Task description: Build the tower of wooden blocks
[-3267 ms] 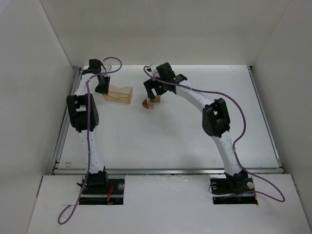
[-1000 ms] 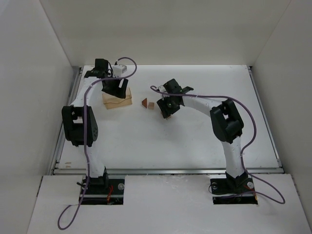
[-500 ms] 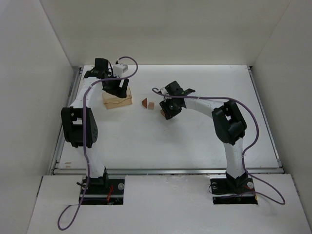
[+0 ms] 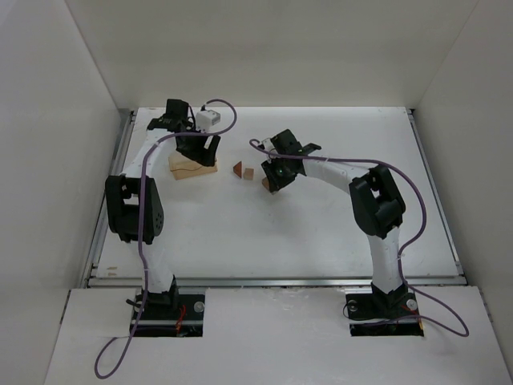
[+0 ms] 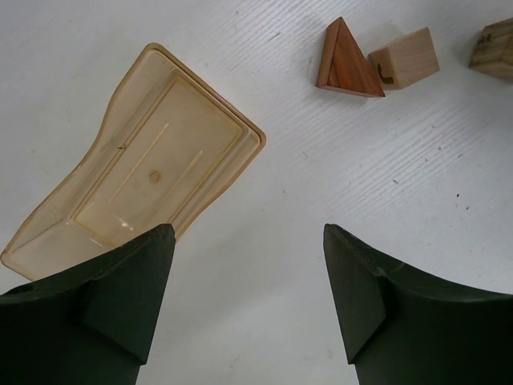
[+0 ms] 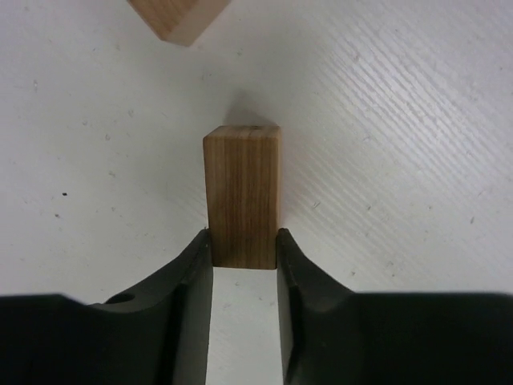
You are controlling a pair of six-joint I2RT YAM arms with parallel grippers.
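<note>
Right gripper (image 6: 244, 247) clenched on tan block (image 6: 242, 188), dead centre of wrist frame. Left gripper (image 5: 247, 237) released, plastic tray (image 5: 136, 180) at frame left. Triangle piece (image 5: 345, 62) touching small cube (image 5: 405, 58), upper right.

There are three wooden blocks (image 4: 249, 173): one reddish-brown triangular block (image 5: 346, 62), one short tan block (image 5: 405, 58) and one taller tan block (image 6: 242, 192). One plastic tray (image 5: 144, 160) lies at nine o'clock from them. There are two robot arms (image 4: 135, 210) (image 4: 375, 204).

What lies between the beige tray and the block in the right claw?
In the top view, the reddish triangular piece and a small tan cube, side by side.
</note>
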